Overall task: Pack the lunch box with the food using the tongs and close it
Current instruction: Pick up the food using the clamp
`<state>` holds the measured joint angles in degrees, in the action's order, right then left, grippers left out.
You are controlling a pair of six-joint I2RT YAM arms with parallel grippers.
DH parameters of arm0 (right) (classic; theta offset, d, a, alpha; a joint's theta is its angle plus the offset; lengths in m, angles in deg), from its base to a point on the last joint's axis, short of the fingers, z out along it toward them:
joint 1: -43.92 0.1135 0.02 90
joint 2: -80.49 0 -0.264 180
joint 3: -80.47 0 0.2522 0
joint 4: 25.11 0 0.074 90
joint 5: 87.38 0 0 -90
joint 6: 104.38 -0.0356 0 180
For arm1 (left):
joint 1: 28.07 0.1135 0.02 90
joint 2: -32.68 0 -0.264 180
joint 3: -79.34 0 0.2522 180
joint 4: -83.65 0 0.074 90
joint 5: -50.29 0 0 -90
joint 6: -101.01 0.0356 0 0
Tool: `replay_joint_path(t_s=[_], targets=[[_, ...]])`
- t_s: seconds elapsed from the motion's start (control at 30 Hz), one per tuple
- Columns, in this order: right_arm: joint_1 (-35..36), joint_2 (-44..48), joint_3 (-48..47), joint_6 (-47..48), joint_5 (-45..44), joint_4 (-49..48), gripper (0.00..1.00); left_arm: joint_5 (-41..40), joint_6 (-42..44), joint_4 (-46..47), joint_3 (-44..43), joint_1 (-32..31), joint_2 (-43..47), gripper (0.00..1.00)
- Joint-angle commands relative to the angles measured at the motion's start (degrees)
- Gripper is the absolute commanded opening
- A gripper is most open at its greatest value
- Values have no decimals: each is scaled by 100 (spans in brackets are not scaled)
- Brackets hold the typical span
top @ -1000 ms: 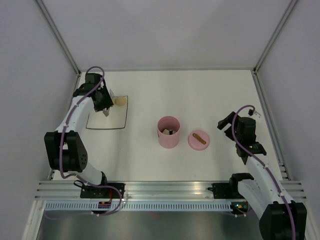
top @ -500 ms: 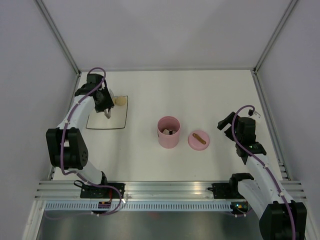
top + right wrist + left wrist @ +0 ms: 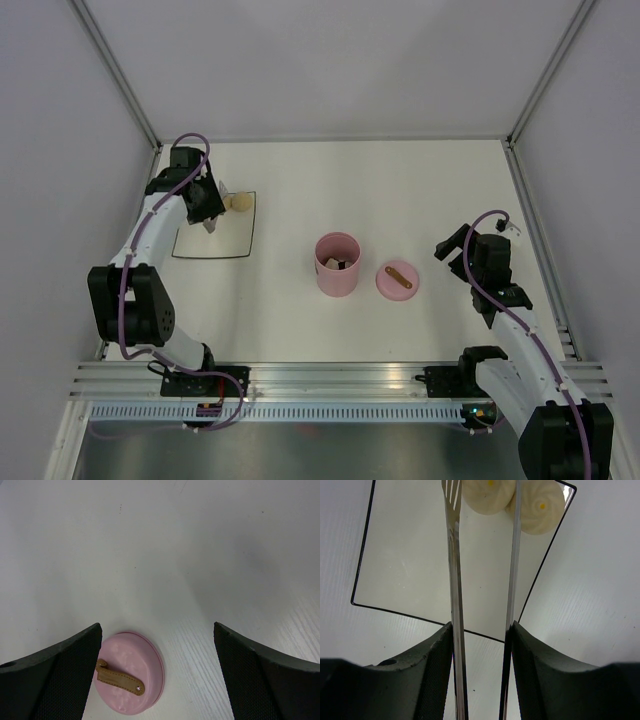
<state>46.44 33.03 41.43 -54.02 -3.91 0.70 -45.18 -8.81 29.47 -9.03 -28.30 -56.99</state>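
Stretched to the far left, the left gripper (image 3: 482, 635) clamps the silver tongs (image 3: 454, 580), their parted arms straddling one of two pale round buns (image 3: 487, 495) at the mat's (image 3: 410, 555) far-right corner.

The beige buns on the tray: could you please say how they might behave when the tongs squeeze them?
The buns look rounded and smooth, so they may roll or slip out between the slim metal tongs. They seem soft and probably light, so a hard squeeze could dent them. The two appear to touch, so nudging one would likely shift the other.
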Motion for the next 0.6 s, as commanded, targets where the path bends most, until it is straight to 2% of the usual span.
replay_joint_path(t_s=[0.0,0.33,0.57], targets=[[29,44,-127,-18,-103,25,98,11,197,43,-1,5,196,54],[20,-9,-126,-18,-104,8,98,-129,223,-27,166,5,231,54],[20,-88,-135,-44,-59,-36,98,134,215,17,184,5,125,54]])
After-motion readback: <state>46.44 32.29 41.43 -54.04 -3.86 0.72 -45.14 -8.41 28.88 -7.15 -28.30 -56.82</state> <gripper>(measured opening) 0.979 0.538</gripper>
